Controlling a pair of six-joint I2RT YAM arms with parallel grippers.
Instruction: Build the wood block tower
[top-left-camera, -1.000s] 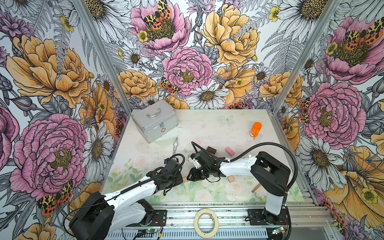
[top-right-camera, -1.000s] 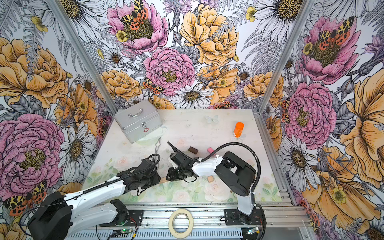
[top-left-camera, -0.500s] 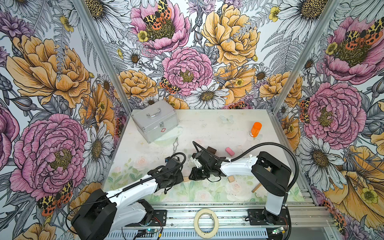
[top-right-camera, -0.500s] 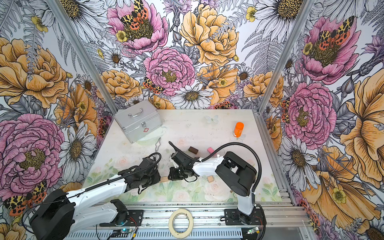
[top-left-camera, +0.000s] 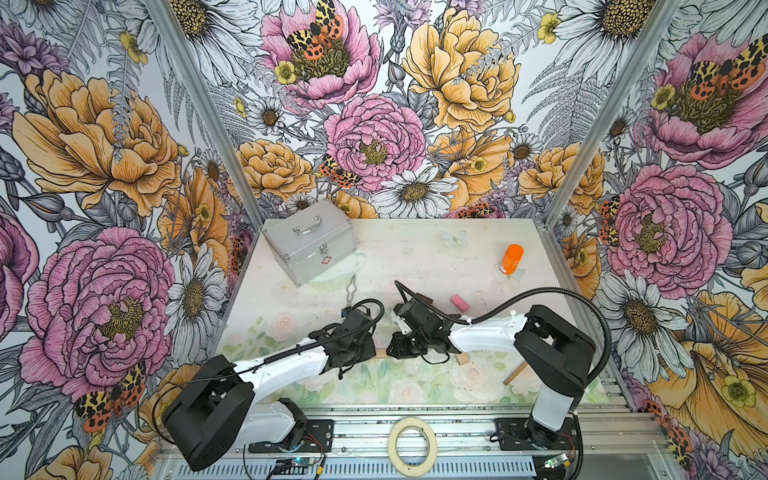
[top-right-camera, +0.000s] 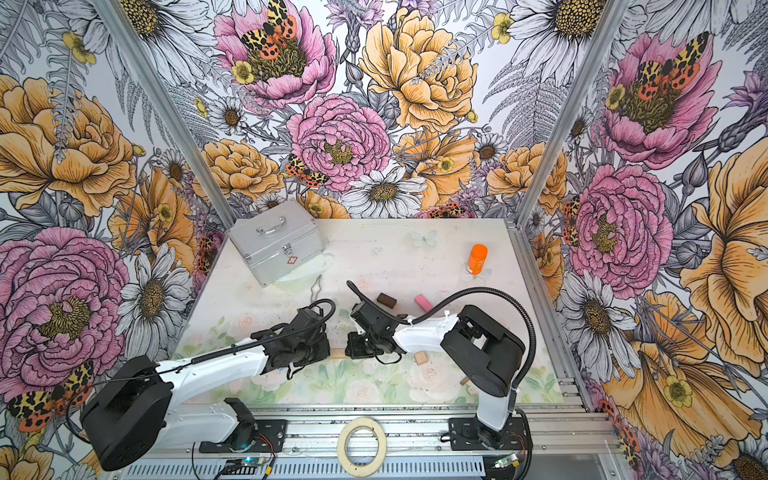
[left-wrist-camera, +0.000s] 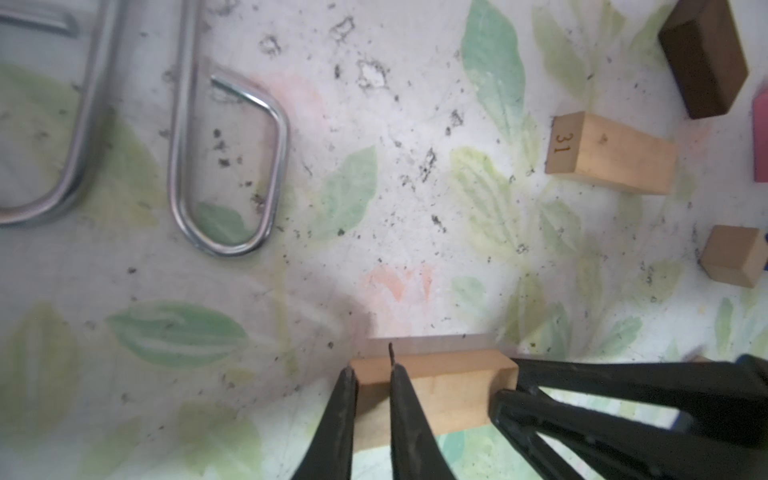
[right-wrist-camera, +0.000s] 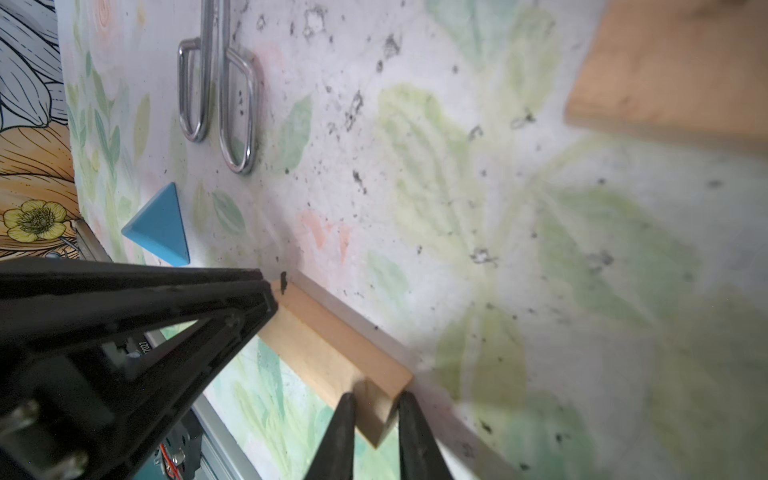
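Tan wood bar (left-wrist-camera: 440, 382) is being pinched at both ends: left end effector (left-wrist-camera: 370, 370) is gripping one, right end effector (right-wrist-camera: 376, 400) the other, jaws narrow.

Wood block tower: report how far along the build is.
Done: nothing is stacked yet.
In hand: the left tool and the right tool each pinch one end of the same tan bar.
Left: the whole tower. The dark brown bar, pink bar, numbered tan bar and tan cube lie loose and apart.
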